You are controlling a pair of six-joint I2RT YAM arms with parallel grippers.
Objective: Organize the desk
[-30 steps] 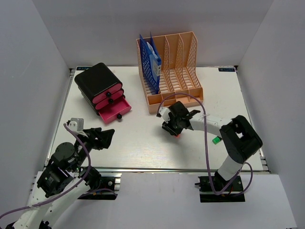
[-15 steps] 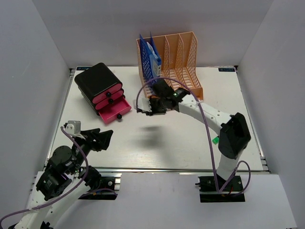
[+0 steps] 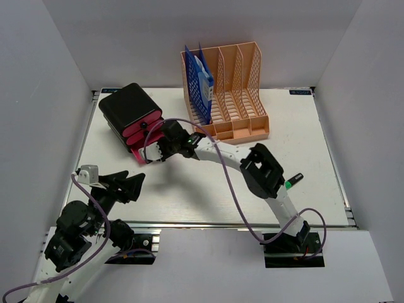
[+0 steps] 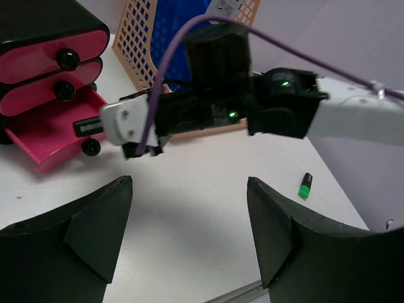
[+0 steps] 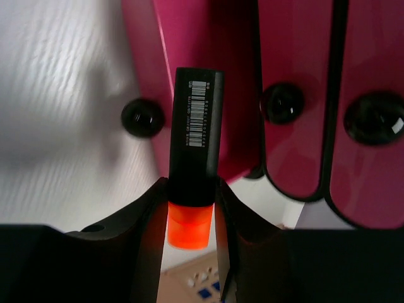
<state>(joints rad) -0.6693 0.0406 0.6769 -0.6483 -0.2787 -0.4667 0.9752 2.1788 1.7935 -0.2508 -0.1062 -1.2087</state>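
The white desk [image 3: 208, 183] holds a black drawer unit [image 3: 129, 107] with pink drawers; its bottom drawer [image 4: 57, 142] is pulled open. My right gripper [image 3: 163, 146] is shut on a black highlighter with an orange cap [image 5: 196, 145], its black end over the open drawer. In the right wrist view the gripper [image 5: 189, 214] clamps it near the cap. The left wrist view shows the highlighter [image 4: 88, 126] just above the drawer. My left gripper [image 3: 129, 184] is open and empty above the desk's front left, also in its own view [image 4: 189, 208].
A peach mesh file rack [image 3: 237, 95] stands at the back with blue folders [image 3: 201, 82] in its left slot. A green-capped highlighter [image 3: 291, 182] lies on the desk at the right, also seen in the left wrist view [image 4: 305, 186]. White walls enclose three sides.
My right arm has swung left from the middle of the desk to the open pink drawer, carrying the orange highlighter. My left arm has drawn back slightly.
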